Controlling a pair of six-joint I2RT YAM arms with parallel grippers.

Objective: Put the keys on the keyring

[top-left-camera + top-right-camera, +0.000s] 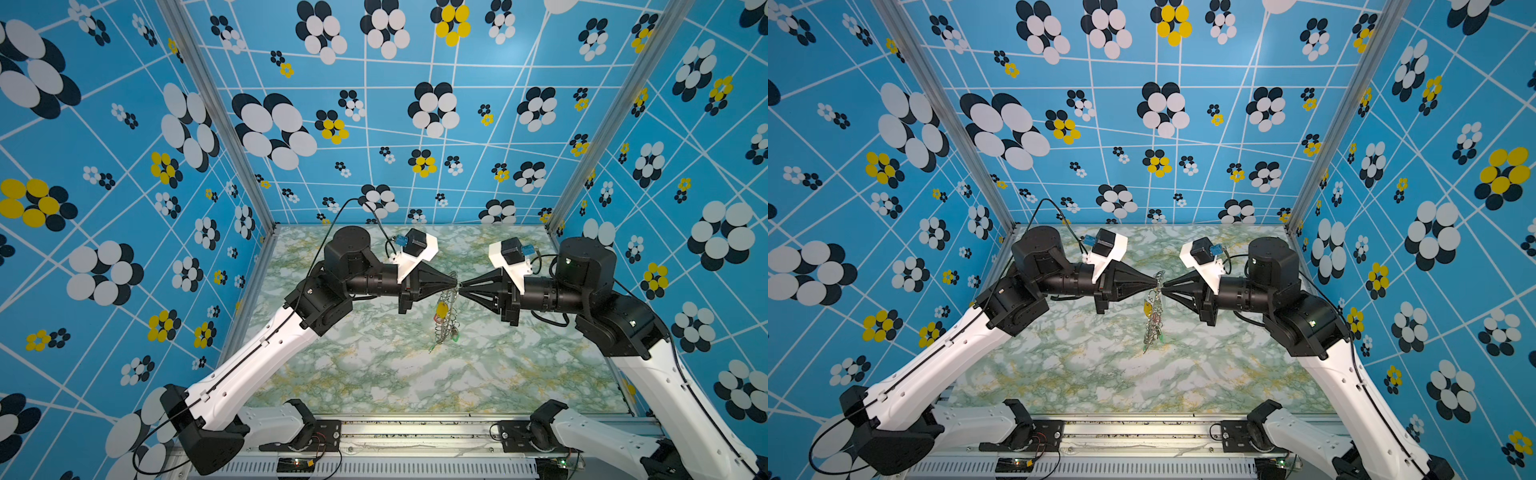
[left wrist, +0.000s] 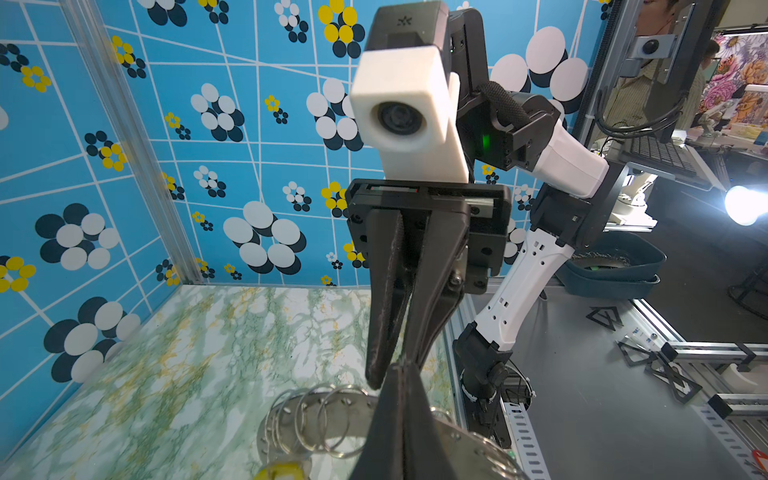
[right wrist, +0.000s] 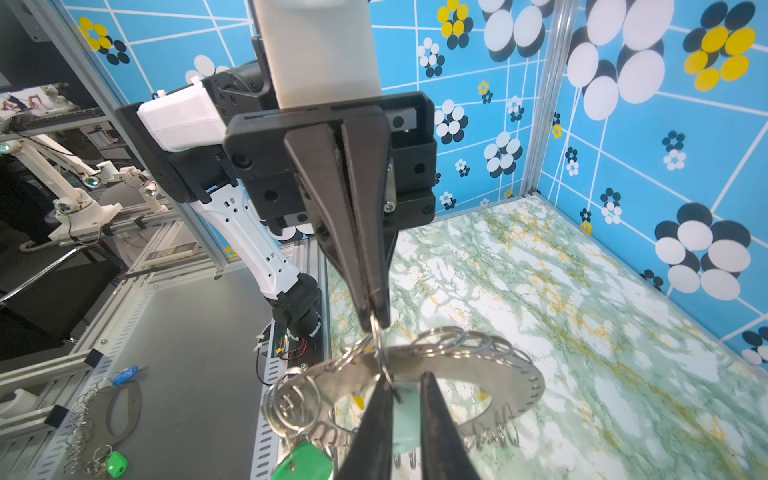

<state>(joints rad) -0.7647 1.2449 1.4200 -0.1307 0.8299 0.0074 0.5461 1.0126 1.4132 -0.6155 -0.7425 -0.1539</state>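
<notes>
The keyring (image 1: 451, 299) hangs edge-on above the marble table, between my two grippers, which meet tip to tip. My left gripper (image 1: 455, 285) (image 2: 402, 368) is shut on a wire loop (image 3: 376, 332) at the rim of the keyring's disc (image 3: 498, 374) (image 2: 307, 409). My right gripper (image 1: 460, 286) (image 3: 406, 378) reaches for the same loop, and its jaws are closing on it. At least three keys hang from loops lower on the ring, among them a yellow, a green and a red one. The key blades are hard to make out.
The marble tabletop (image 1: 374, 365) is walled on three sides by blue flowered panels. Outside the cell, on the grey bench, lie a spare ring (image 3: 120, 407) with a green tag (image 3: 116, 463) and a blue key (image 3: 124, 374). A dark blue tub (image 2: 615, 266) stands beyond the frame rail.
</notes>
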